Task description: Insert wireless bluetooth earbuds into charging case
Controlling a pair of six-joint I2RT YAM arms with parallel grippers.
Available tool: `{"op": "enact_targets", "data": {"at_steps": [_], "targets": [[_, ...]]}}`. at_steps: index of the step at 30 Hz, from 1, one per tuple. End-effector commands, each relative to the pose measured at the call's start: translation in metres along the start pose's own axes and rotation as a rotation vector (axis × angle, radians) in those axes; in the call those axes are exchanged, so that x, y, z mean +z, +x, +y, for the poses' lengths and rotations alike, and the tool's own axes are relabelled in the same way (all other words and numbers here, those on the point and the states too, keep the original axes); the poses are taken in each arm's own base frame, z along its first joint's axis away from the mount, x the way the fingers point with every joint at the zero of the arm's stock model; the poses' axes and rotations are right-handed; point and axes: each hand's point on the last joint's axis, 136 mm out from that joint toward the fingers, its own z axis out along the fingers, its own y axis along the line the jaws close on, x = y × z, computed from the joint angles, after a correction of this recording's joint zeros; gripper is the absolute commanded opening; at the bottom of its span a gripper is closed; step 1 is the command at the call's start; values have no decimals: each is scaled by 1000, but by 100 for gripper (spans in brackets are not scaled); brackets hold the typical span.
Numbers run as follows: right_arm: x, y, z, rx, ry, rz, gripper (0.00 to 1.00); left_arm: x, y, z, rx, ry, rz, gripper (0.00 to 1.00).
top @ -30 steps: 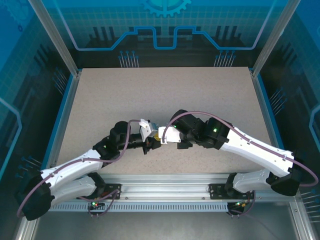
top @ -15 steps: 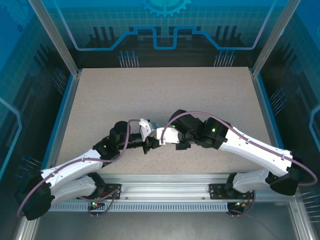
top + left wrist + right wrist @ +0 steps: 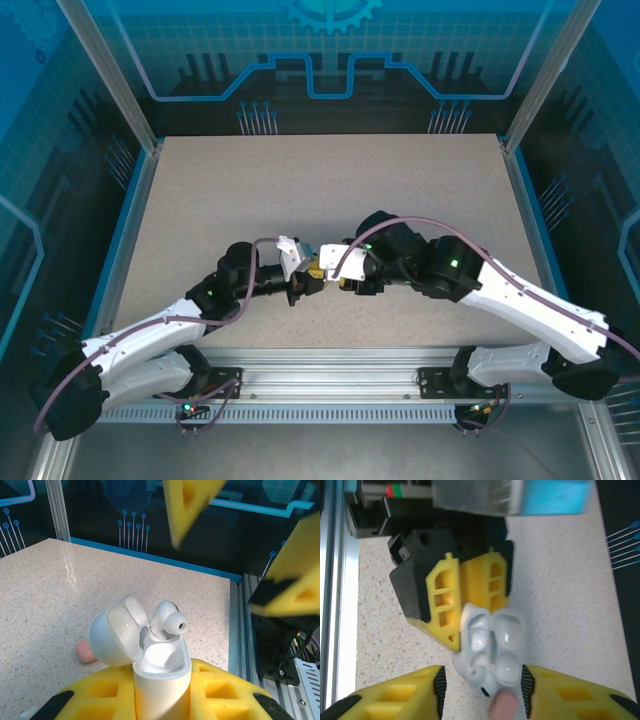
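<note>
Looking down from above, both arms bend inward over the speckled bench (image 3: 300, 180) and meet near its middle, left pincer (image 3: 303, 285) and right pincer (image 3: 336, 277) almost nose to nose. What sits between them is too small and crowded to make out here, beyond a speck of yellow.

From the left wrist, the left pincer is closed on a white charging case (image 3: 160, 677), whose lower body is buried between the yellow fingers (image 3: 215, 690). Its lid (image 3: 116, 636) is tipped back, and one white earbud (image 3: 167, 622) sits in a well with its tip poking up; the stem is hidden inside. A salmon-pink piece (image 3: 86, 652) lies on the bench just behind the case, mostly covered by the lid, so I cannot tell what it is. Two yellow fingers of the right pincer hang above and to the right, blurred and cut off by the frame.

From the right wrist, the right pincer's jaws stand apart on either side of the open case, holding nothing. The pink piece is cropped at the bottom edge.
</note>
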Motion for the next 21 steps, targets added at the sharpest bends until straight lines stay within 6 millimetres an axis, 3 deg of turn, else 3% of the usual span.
{"op": "enact_targets", "data": {"at_steps": [1, 5, 10, 15, 21], "targets": [[-28, -12, -20, 124, 54, -120, 52, 0, -9, -3, 0, 12, -42, 12], [-35, 3, -20, 179, 46, -144, 59, -1, -9, -4, -2, 12, -50, 12], [-27, 28, -13, 194, -2, -100, 66, -2, -12, -5, 0, 19, -66, 12], [-13, 41, -17, 295, -67, -56, 65, -2, -16, -6, 4, 28, -81, 12], [4, 43, -16, 336, -122, -39, 67, -2, -16, -6, 5, 27, -79, 12]]}}
